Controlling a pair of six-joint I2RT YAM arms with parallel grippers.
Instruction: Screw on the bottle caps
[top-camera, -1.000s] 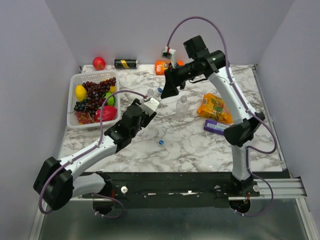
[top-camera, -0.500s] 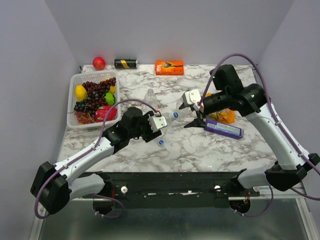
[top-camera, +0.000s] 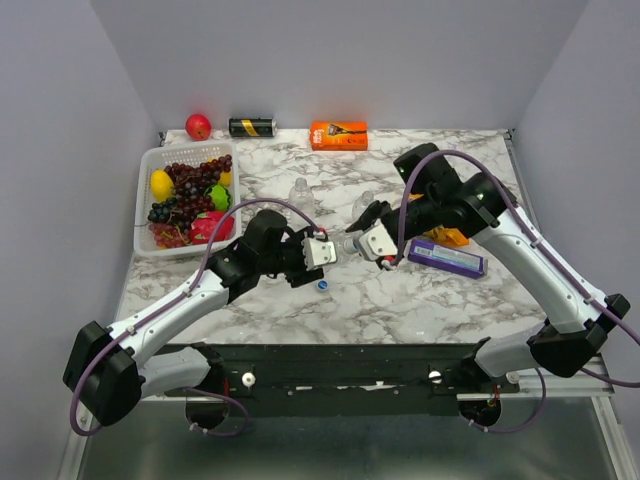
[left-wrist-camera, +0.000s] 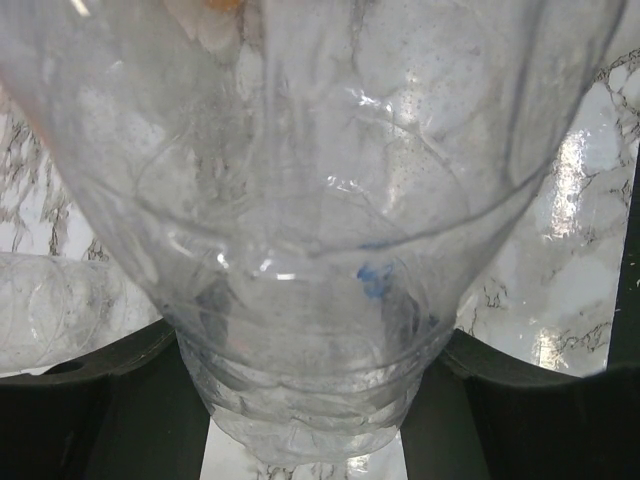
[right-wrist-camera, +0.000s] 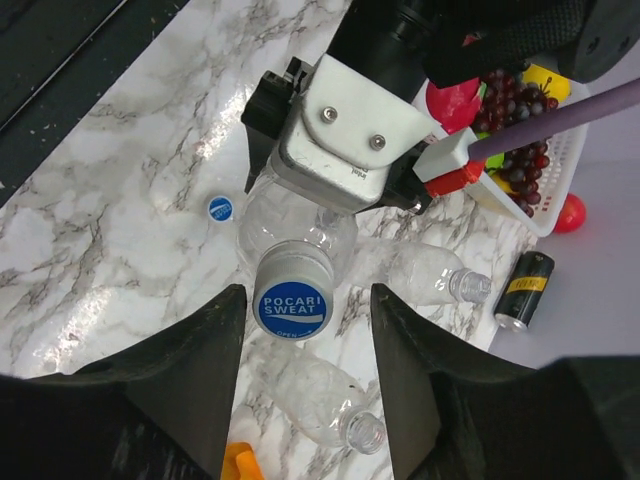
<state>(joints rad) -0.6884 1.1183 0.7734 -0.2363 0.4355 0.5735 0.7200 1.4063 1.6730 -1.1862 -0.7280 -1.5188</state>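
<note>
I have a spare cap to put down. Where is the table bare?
Bare marble lies along the near edge in front of the purple packet, and at the back between the basket and the orange box. The centre is crowded: the left gripper, the right gripper, the held bottle, a loose cap and two more bottles.

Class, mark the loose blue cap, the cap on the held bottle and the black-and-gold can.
loose blue cap (right-wrist-camera: 220, 208): right wrist view, its top face.
cap on the held bottle (right-wrist-camera: 291, 300): right wrist view, printed top.
black-and-gold can (top-camera: 251, 127): top external view, its side.
</note>
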